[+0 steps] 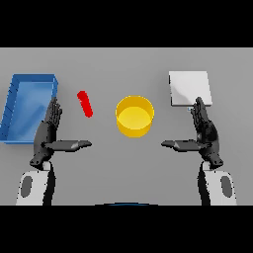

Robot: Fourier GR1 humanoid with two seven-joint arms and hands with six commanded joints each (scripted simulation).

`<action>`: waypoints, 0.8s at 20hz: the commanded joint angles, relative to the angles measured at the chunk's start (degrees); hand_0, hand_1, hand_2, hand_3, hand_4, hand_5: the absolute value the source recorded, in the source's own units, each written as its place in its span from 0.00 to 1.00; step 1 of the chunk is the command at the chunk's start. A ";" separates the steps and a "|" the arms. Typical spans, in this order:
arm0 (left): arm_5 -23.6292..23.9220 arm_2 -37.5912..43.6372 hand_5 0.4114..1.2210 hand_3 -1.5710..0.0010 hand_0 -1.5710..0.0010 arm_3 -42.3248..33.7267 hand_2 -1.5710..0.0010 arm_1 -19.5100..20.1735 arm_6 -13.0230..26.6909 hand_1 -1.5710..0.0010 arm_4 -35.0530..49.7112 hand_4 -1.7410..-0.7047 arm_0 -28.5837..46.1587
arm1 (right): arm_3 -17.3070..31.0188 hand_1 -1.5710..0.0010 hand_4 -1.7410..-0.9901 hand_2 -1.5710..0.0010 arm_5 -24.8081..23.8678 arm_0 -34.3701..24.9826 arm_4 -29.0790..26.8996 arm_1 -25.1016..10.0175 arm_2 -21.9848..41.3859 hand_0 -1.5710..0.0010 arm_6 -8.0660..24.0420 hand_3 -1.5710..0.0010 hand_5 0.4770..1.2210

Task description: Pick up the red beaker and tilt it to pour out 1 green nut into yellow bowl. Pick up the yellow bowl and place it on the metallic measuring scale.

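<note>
Task unstarted: red beaker left of yellow bowl, metallic measuring scale right; left hand and right hand open, empty.

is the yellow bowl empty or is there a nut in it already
Empty, as far as the head view shows: the yellow bowl has a plain yellow inside with no green in it.
</note>
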 commanded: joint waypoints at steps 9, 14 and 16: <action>-0.57 -7.45 0.31 1.00 1.00 -9.59 1.00 1.90 -1.97 1.00 -7.96 0.58 7.77 | -5.90 1.00 0.90 1.00 -3.78 4.48 14.10 -3.44 6.59 1.00 -6.46 1.00 0.13; -0.97 -8.47 0.30 1.00 1.00 -12.88 1.00 3.18 4.85 1.00 -9.25 0.58 7.83 | -9.10 1.00 0.83 1.00 -3.34 5.71 15.67 -3.63 8.10 1.00 -3.87 1.00 0.16; -1.17 -8.34 0.29 1.00 1.00 -10.25 1.00 2.92 5.37 1.00 -9.35 0.58 6.26 | -8.72 1.00 0.79 1.00 -2.49 5.36 14.69 -4.22 7.54 1.00 -3.82 1.00 0.18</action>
